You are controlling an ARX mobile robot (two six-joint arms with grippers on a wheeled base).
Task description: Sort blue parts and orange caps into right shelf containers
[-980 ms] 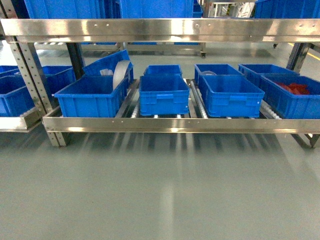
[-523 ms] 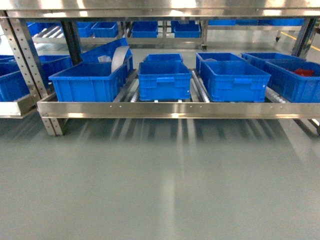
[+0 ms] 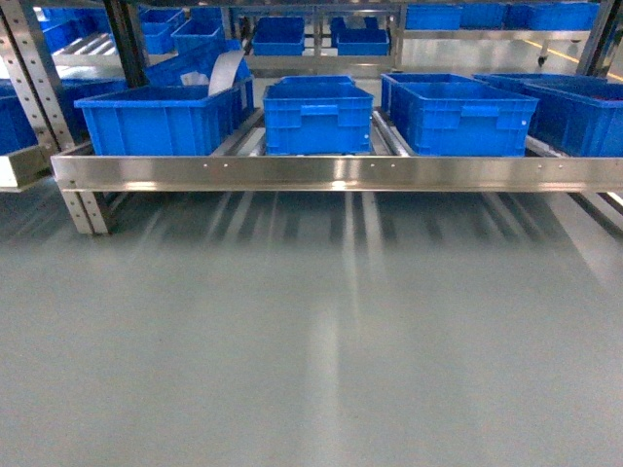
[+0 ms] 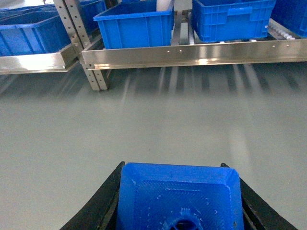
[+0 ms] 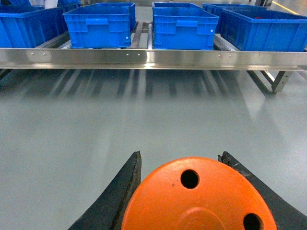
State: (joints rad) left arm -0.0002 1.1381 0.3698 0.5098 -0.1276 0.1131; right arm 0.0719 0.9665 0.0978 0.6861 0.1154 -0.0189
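Left hand (image 4: 178, 201) gripping blue part (image 4: 178, 196), right hand (image 5: 192, 191) gripping orange cap (image 5: 199, 199)

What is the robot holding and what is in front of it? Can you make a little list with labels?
left hand: shut on the blue part
right hand: shut on the orange cap
ahead: steel shelf with blue crates in a row on it
floor: grey and shiny, between robot and shelf
parts dropped off: not yet, both in the hands
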